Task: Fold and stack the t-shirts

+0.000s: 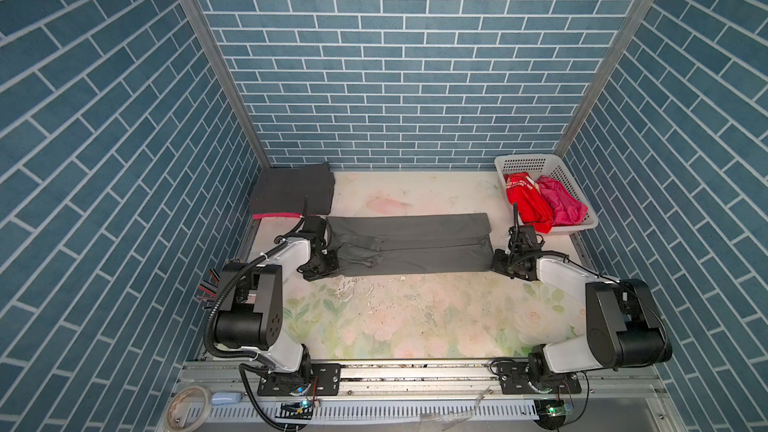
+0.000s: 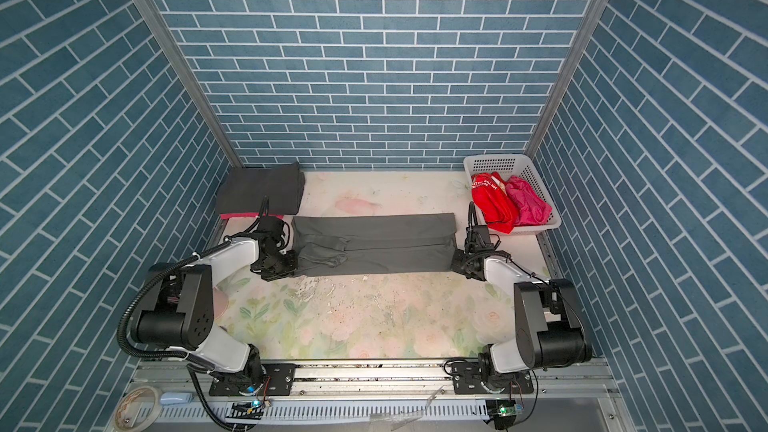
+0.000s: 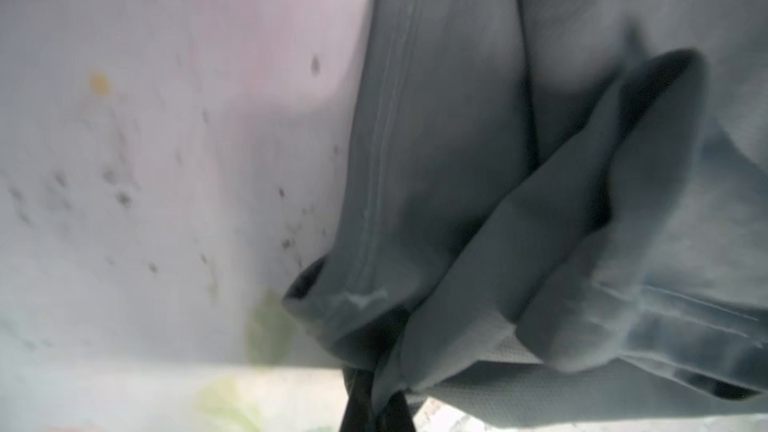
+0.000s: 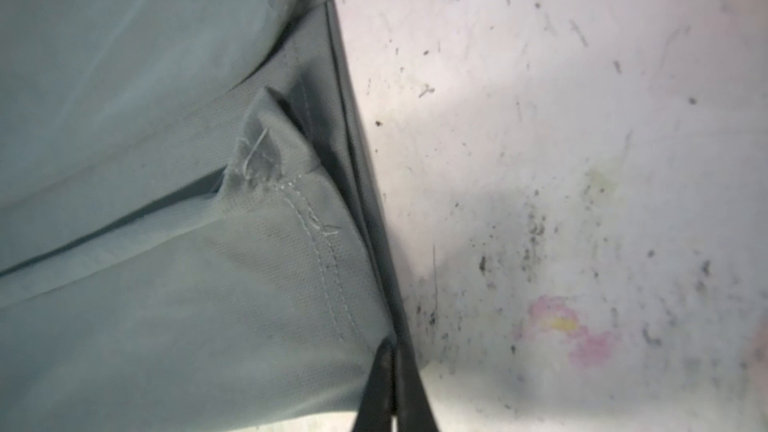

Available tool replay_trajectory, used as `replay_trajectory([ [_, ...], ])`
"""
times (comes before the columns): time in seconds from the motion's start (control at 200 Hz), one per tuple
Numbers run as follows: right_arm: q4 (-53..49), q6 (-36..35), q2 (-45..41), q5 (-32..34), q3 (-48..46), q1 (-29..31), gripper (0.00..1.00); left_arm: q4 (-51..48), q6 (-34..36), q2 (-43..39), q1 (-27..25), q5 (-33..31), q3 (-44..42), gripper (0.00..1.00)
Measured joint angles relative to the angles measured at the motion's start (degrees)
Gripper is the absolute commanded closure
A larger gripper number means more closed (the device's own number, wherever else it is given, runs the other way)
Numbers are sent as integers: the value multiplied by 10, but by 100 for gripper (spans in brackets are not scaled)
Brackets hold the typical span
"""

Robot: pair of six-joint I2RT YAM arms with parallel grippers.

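Mid-grey t-shirt (image 1: pixel 415 243), soft cloth already narrowed to a long band, lies flat across the middle of the floral-printed table (image 1: pixel 415 317), its length running from the left edge toward the right edge. The left gripper (image 1: pixel 335 263) is clamped on the band's near corner at the left end. The wrist view shows several bunched layers, a sleeve among them, pinched between its dark fingers (image 3: pixel 357 401). The right gripper (image 1: pixel 496 261) is clamped on the near corner at the right end, its fingers (image 4: pixel 380 384) closed over the stitched hem.

The step in hand looks like pinching the near corners while the band stays flat on the table. To do it well, both arms should stay low and level, keeping the edge lightly taut so the middle does not bunch up. The left pinch needs care: the loose sleeve may slip out or wrinkle, so move slowly and check that every layer stays flat.

At the far left corner a folded charcoal tee (image 1: pixel 291 191) sits on a folded pink one (image 1: pixel 276 216). At the far right corner the white perforated plastic basket (image 1: pixel 528 158) holds a crumpled red tee with white lettering (image 1: pixel 528 203) and a magenta one (image 1: pixel 561 203), both not yet folded.
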Motion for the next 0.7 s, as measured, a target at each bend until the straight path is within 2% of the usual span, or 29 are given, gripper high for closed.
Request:
replay_trajectory([
  [0.145,-1,0,-4,-1,0,-18,100,-13,8,1,0,-31,28,100],
  [0.38,-2,0,-21,-13,-1,-48,100,-37,12,0,-3,-41,37,97],
  [0.41,-2,0,-23,-16,-2,-50,100,-39,12,0,-6,-43,37,93],
  [0.465,-2,0,-26,-21,-5,-52,100,-44,13,0,-8,-41,37,77],
  [0.505,-2,0,-28,-23,-8,-52,100,-47,15,0,-10,-34,37,70],
  [0.63,-6,0,-30,-26,-16,-55,83,-59,16,13,-20,-47,50,56],
  [0.7,-11,0,-31,-27,-16,-56,71,-64,18,27,-24,-63,62,55],
])
